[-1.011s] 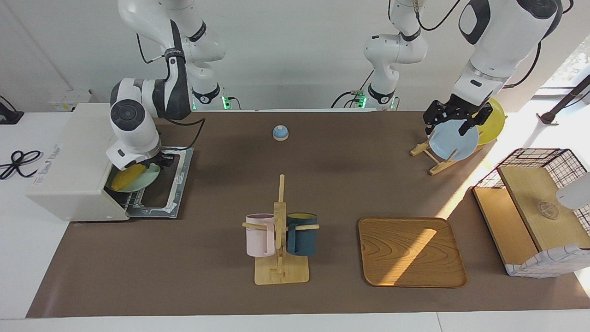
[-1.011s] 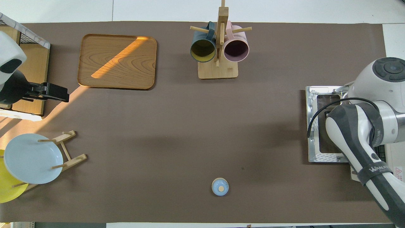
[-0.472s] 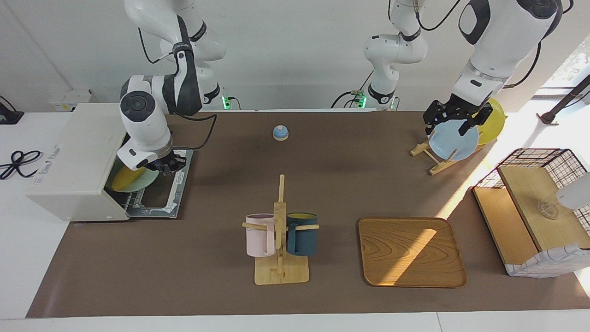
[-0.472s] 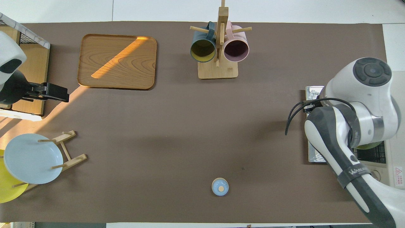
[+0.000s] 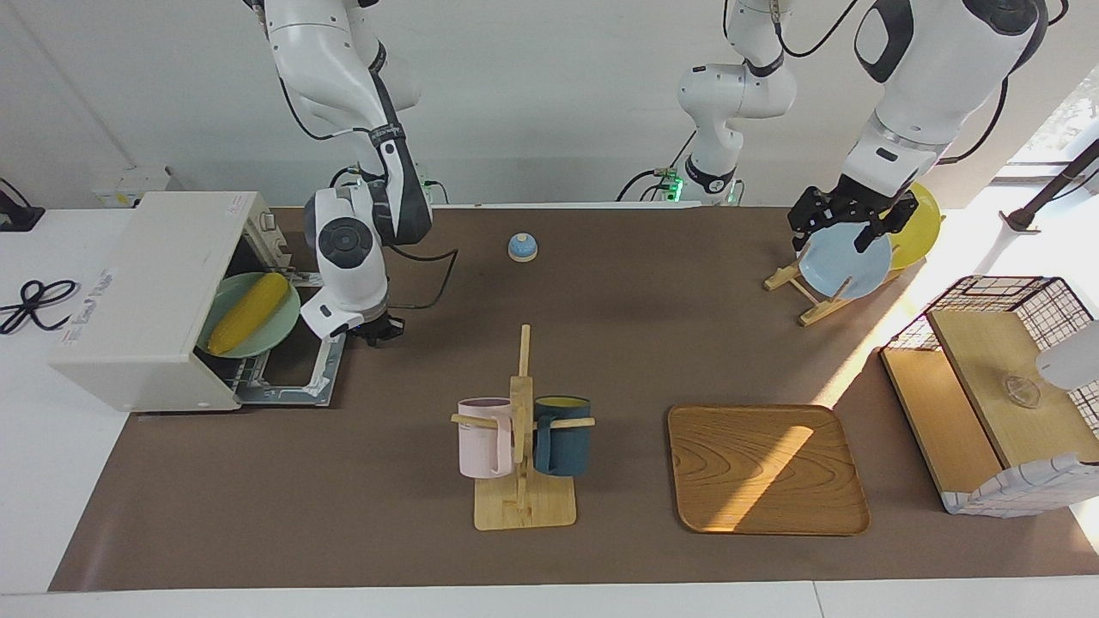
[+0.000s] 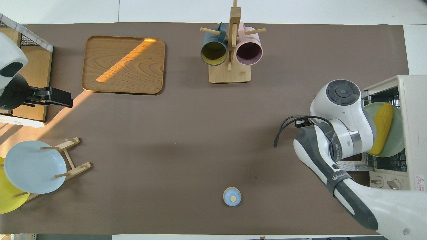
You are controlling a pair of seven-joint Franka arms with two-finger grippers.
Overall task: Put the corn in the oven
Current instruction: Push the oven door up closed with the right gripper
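Observation:
The corn [image 5: 249, 312] lies on a pale green plate [image 5: 273, 333] on the wire rack in the mouth of the off-white oven [image 5: 142, 296], at the right arm's end of the table. The oven's door [image 5: 296, 378] is dropped open and flat. The corn [image 6: 382, 128], plate [image 6: 397, 141] and oven [image 6: 414, 126] also show in the overhead view. My right gripper [image 5: 378, 330] hangs low beside the open door's edge, clear of the plate and empty; the arm hides it in the overhead view. My left gripper [image 5: 846, 225] waits high over the table, clear of the plate rack.
A mug rack [image 5: 520, 429] with a pink and a dark blue mug stands mid-table. A wooden tray [image 5: 764, 468] lies beside it. A small blue bell [image 5: 522, 247] sits near the robots. A rack holds a blue plate [image 5: 846, 264] and a yellow plate [image 5: 920, 225]. A wire basket [image 5: 1004, 386] stands at the left arm's end.
My right gripper has drawn back out of the oven's mouth toward the table's middle, leaving the plate with the corn on the rack. The left arm has not moved.

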